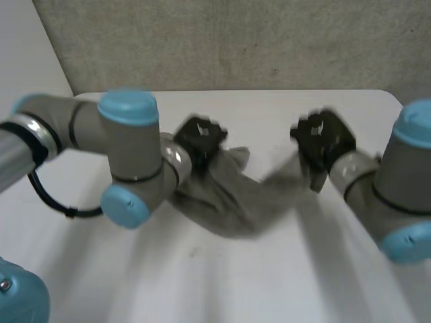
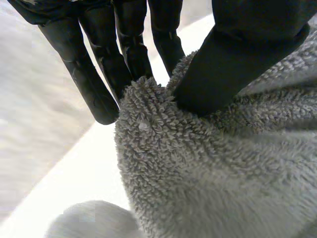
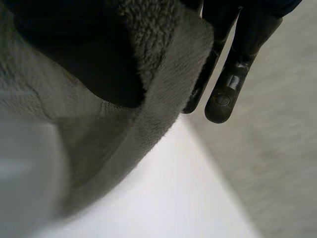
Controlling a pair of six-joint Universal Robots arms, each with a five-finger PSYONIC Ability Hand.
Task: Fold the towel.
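A grey terry towel (image 1: 232, 195) hangs bunched between my two hands above the white table (image 1: 202, 282). My left hand (image 1: 199, 136) holds the towel's left end; in the left wrist view its thumb (image 2: 233, 64) presses the towel (image 2: 213, 168) against the fingers (image 2: 94, 84). My right hand (image 1: 323, 138) holds the towel's right end. In the right wrist view the thumb (image 3: 84, 54) pinches the hemmed edge of the towel (image 3: 163, 99) against the fingers (image 3: 233, 79). The towel's middle sags down to the table.
The table's far edge (image 1: 269, 91) runs just behind the hands, with a grey wall (image 1: 236, 40) beyond it. The left arm's elbow (image 1: 128, 161) stands over the table's left part, the right arm (image 1: 397, 195) over its right part.
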